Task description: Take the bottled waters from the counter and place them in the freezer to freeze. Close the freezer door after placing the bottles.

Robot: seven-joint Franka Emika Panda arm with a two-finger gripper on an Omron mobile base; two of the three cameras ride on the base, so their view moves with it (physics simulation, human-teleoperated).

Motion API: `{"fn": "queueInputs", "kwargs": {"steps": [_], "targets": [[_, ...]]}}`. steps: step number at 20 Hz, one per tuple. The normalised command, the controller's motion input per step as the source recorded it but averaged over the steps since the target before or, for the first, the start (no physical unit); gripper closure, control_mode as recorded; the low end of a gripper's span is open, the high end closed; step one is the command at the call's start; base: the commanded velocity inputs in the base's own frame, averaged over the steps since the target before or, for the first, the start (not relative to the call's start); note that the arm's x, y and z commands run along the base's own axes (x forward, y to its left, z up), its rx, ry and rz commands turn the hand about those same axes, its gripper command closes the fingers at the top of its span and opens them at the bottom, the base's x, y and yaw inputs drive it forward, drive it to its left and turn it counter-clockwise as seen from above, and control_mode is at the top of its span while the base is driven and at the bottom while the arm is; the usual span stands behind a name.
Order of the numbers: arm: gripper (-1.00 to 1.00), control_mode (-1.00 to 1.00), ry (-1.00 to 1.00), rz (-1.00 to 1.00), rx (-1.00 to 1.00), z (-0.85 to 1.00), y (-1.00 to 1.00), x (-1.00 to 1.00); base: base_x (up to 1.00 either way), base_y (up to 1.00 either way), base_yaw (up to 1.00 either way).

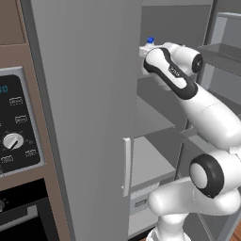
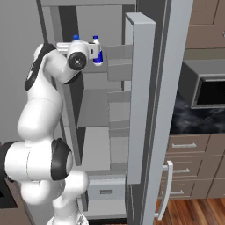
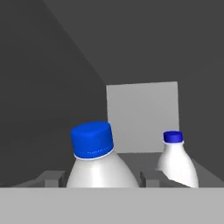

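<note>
Robot arm reaching into the open freezer (image 2: 94, 103), holding one bottle near a second.

The gripper (image 3: 106, 178) is closed around the near bottle (image 3: 97, 159) just below its blue cap, high up inside the freezer. The far bottle (image 3: 176, 161) stands upright a little deeper, apart from it. Both look like light, smooth plastic, likely slippery and somewhat squashy, so a hold at the stiffer shoulder below the cap seems safest. The freezer door (image 2: 140, 96) stands wide open and is not yet closed.
</note>
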Motion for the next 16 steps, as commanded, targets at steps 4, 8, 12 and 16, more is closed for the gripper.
{"fn": "queueInputs", "kwargs": {"steps": [4,8,12,16], "targets": [[1.00,-1.00,-0.16,0.00,0.00,-0.04,0.00,0.04,0.00,0.00,0.00],[1.00,-1.00,-0.04,0.00,0.00,-0.07,0.00,0.18,0.00,0.00,0.00],[1.00,-1.00,0.05,0.00,0.01,-0.06,0.00,0.14,0.00,0.00,0.00],[1.00,-1.00,0.00,0.00,0.00,-0.05,0.00,0.03,0.00,0.00,0.00]]}}
